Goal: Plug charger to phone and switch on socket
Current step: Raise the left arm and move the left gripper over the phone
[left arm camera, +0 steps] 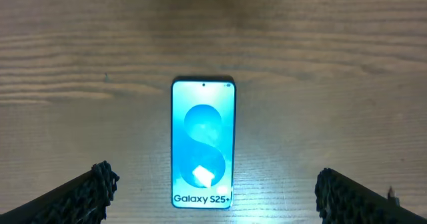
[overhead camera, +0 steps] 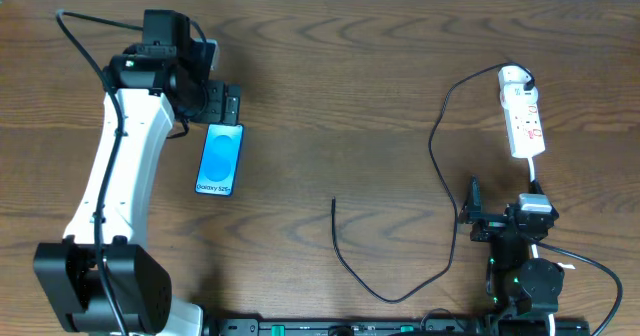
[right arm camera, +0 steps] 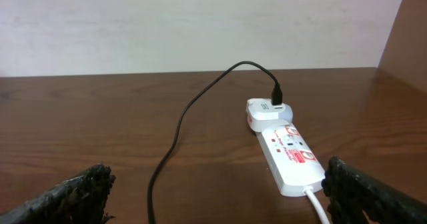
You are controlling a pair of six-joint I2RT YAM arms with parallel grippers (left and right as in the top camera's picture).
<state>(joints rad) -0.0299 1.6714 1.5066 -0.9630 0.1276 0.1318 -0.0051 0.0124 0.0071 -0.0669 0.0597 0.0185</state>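
"Where's the phone [overhead camera: 219, 159]?"

"Flat on the table [overhead camera: 340, 76], left side, blue screen up. It lies just beside the left gripper [overhead camera: 224, 104], whose jaws gape wide, gripping nothing."

"And the charger [overhead camera: 440, 166]?"

"It's plugged into a white adapter [right arm camera: 267, 111] on the socket [overhead camera: 522, 113] at the right. Its plug tip [overhead camera: 333, 202] lies loose mid-table, well apart from the phone."

"The right gripper [overhead camera: 476, 214]?"

"Near the socket's cord end, spread wide, empty."
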